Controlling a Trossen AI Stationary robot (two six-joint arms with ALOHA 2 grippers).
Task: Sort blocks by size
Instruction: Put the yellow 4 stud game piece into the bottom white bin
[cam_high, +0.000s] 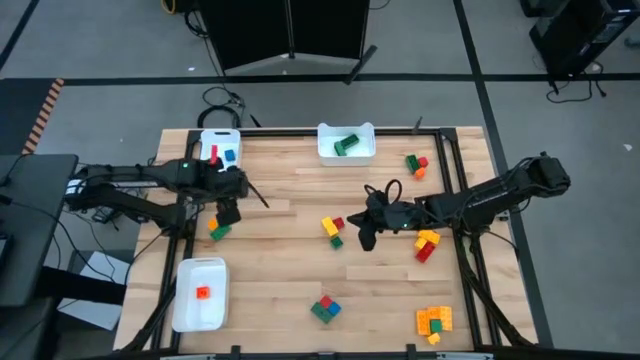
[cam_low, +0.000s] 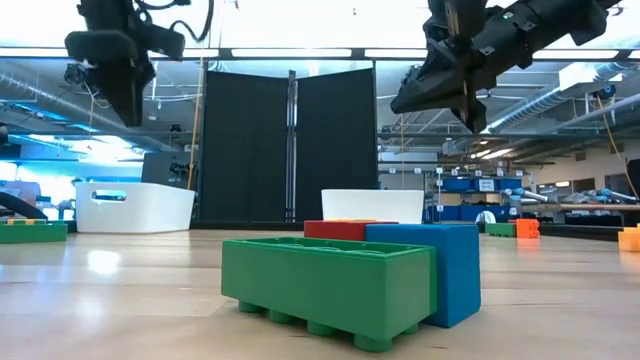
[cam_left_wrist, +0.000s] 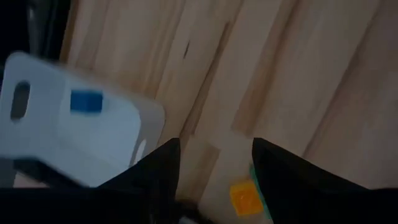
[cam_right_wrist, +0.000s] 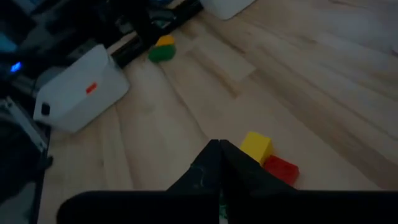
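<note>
A: Position of the right gripper (cam_high: 366, 240)?

B: Raised above the table (cam_high: 290, 290), fingers pressed together, nothing between them. A yellow, red and green block cluster (cam_high: 332, 229) lies just beside the fingertips, apart from them.

A: And the left gripper (cam_high: 229, 213)?

B: Above the table's left side, fingers apart and holding nothing. An orange and green block pair (cam_high: 216, 229) lies on the wood directly below the fingertips, untouched. A white tray (cam_high: 205, 142) with a blue block (cam_high: 229, 156) sits near
</note>
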